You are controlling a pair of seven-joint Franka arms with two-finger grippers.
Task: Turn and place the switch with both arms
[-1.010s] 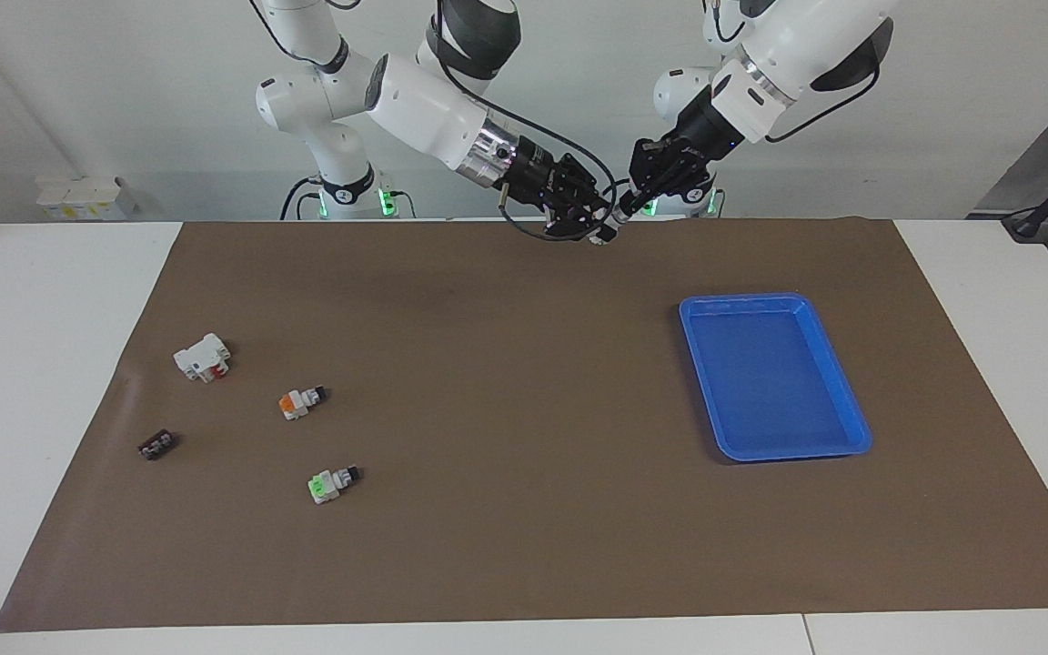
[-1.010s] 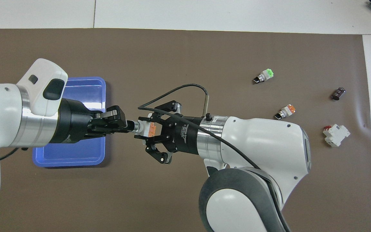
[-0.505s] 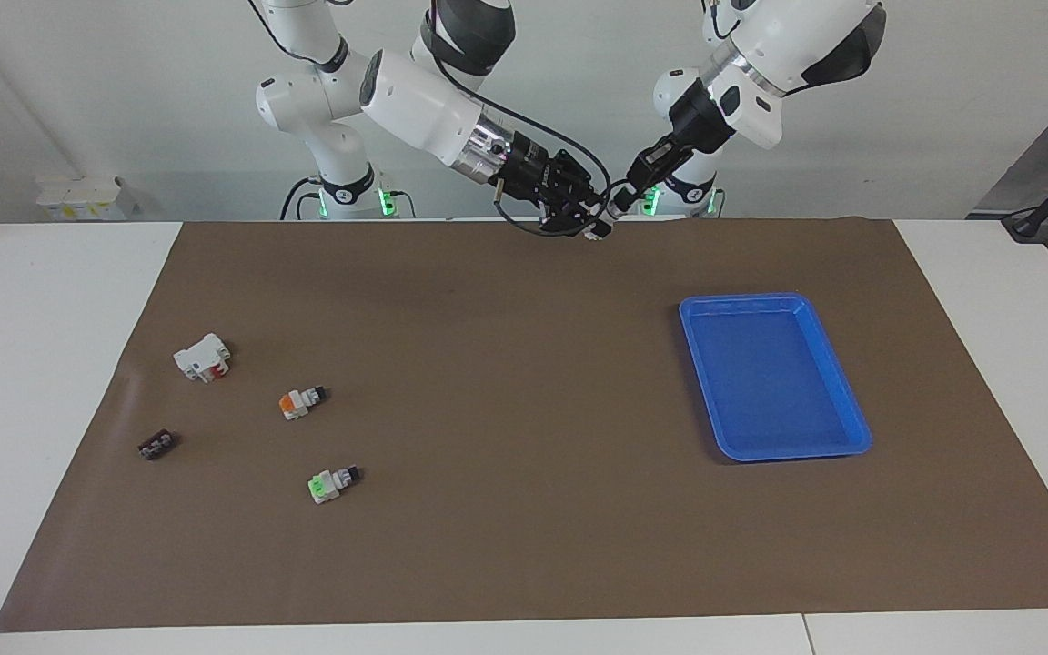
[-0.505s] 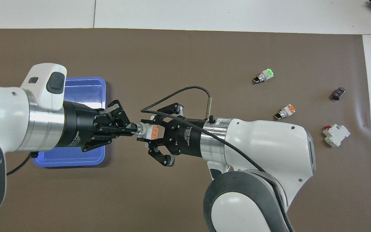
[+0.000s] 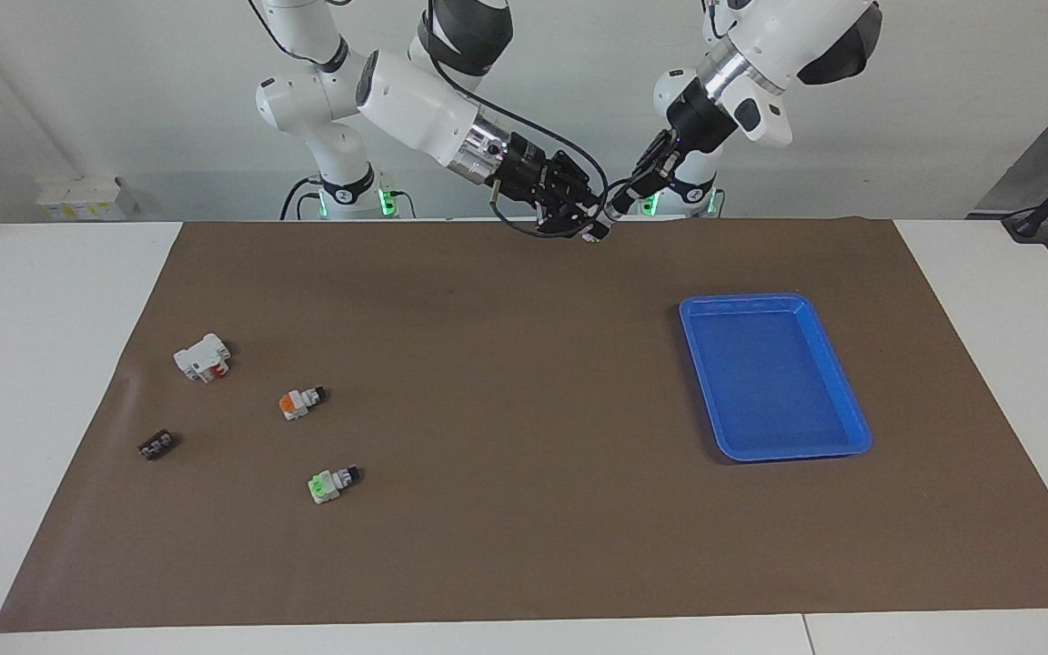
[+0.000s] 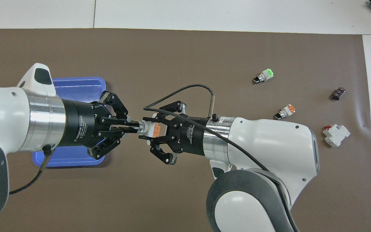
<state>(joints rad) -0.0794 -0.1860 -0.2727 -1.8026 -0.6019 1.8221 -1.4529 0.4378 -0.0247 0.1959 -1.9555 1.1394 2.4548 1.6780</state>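
Overhead view: the left pincer (image 6: pixel 130 126) pinches the black stem of the switch (image 6: pixel 150 129) while the right pincer (image 6: pixel 153 130) clamps its white body, above the counter (image 6: pixel 185 190).

white table (image 5: pixel 60 300) (bare at both ends) carries a brown mat (image 5: pixel 524 409).

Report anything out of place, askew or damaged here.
Nothing stands out. Both grippers, left gripper and right gripper, hold one switch in the air; the blue tray sits flat, holding nothing.
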